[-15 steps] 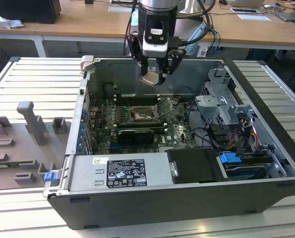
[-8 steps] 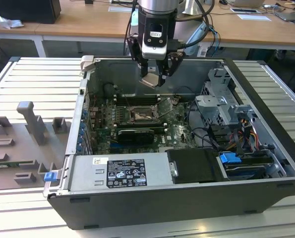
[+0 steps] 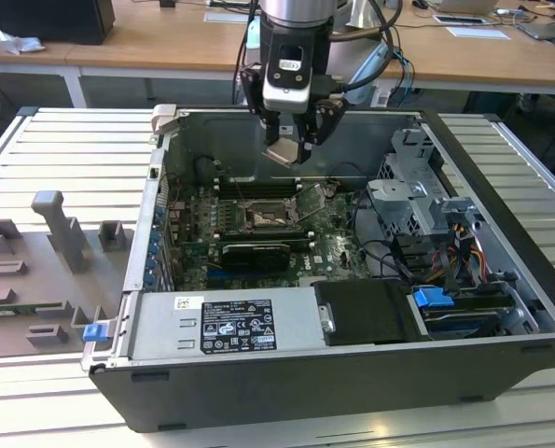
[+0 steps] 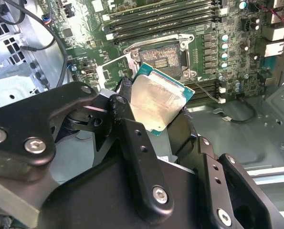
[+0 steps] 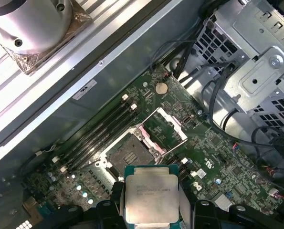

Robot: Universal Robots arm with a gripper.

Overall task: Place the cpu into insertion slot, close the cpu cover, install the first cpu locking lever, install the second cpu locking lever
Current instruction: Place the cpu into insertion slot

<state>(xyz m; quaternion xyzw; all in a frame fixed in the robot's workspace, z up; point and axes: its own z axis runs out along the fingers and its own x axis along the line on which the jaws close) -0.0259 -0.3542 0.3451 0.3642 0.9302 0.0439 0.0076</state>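
**Cpu held in the gripper above the open socket**

Exterior view: an open black computer case (image 3: 501,308) lies on its side on a white slatted metal table (image 3: 53,149), with wooden desks (image 3: 165,47) behind it in the room. A grey plastic fixture with blocks (image 3: 53,252) sits near the table's edge on the exterior view's left. The arm comes straight down over the case's rear wall, its black gripper (image 3: 291,149) pointing down above the green circuit board (image 3: 338,238). The small square insertion slot (image 3: 263,217) with a silver rim sits near the board's middle.

Second wrist view: the gripper (image 4: 158,119) is clamped on the small flat square cpu (image 4: 156,102) with a pale silver face, black fingers (image 4: 132,138) on opposite edges. It hangs tilted, clear of the insertion slot (image 4: 163,57).

First wrist view: the cpu (image 5: 151,198) sits between the fingers, apart from the bare insertion slot (image 5: 130,152). The thin silver cpu cover (image 5: 163,129) stands swung open beside it. Long black memory slots (image 5: 103,129) run along the slot's other side.
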